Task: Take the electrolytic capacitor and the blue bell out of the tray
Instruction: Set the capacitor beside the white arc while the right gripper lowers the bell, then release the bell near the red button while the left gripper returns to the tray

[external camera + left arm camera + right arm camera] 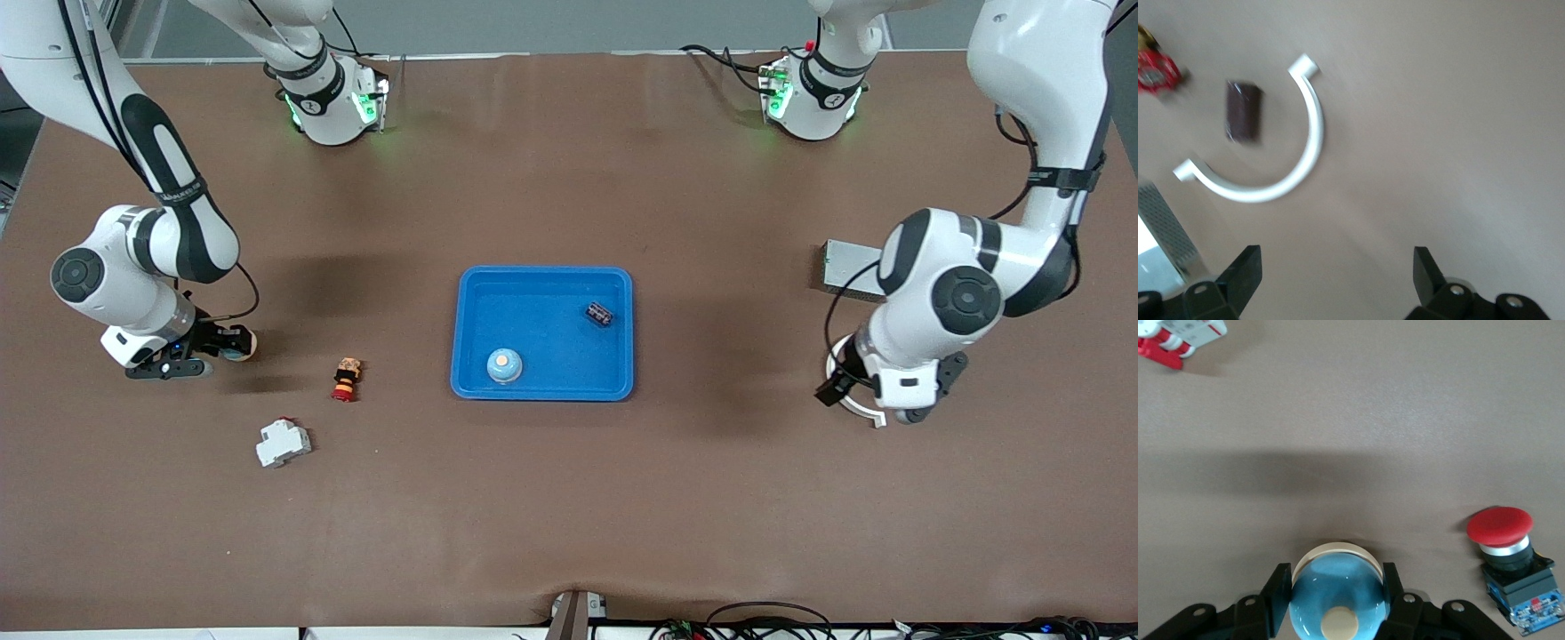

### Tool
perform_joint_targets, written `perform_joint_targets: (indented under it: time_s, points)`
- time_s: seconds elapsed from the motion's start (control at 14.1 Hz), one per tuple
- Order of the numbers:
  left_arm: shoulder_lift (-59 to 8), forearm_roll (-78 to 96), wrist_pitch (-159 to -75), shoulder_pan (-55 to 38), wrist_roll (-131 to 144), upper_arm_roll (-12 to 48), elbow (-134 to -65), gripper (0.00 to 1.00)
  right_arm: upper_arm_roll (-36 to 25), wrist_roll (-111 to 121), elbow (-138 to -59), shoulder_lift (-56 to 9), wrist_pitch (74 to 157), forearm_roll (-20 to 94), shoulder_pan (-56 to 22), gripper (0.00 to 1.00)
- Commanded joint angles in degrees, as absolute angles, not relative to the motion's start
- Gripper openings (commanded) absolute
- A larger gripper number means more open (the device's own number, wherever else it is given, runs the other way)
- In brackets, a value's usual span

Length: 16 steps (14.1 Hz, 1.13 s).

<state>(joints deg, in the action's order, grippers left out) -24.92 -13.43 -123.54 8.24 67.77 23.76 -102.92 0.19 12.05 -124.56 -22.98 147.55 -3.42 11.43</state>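
Observation:
A blue tray lies mid-table. In it are a blue bell with a beige button and a dark capacitor. My right gripper is low at the right arm's end of the table, shut on a second blue bell. My left gripper hangs open and empty over a white C-shaped ring at the left arm's end. A dark brown capacitor-like cylinder lies on the table within the ring's curve; the arm hides it in the front view.
A red push button and a white breaker lie between the right gripper and the tray. A grey metal box sits by the left arm. The white ring pokes out under that arm.

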Motion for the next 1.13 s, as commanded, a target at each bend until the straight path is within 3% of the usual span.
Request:
perform_joint_targets:
  time_s: [0.0,0.28,0.99,1.06]
  points:
    - [-25.31,-14.06,-122.70,6.43,73.36,25.92,-101.43,1.00,0.97,10.03,-124.63,-22.41,147.66,-3.43,10.38,0.00]
    - [-25.75,-14.41,-122.87,-0.60,84.53,26.19,-99.58,1.00,0.97,6.86,-124.72,-22.59,148.01,-3.52,8.00,0.00]
    - [-28.91,-14.50,-123.49,-5.27,91.05,26.10,-97.21,1.00,0.70,6.77,-124.72,-25.22,151.61,-4.22,7.65,0.00]
    - [-29.09,-14.41,-123.57,-5.45,91.49,26.10,-96.77,1.00,0.70,6.77,-124.63,-25.31,151.79,-4.22,7.91,0.07]
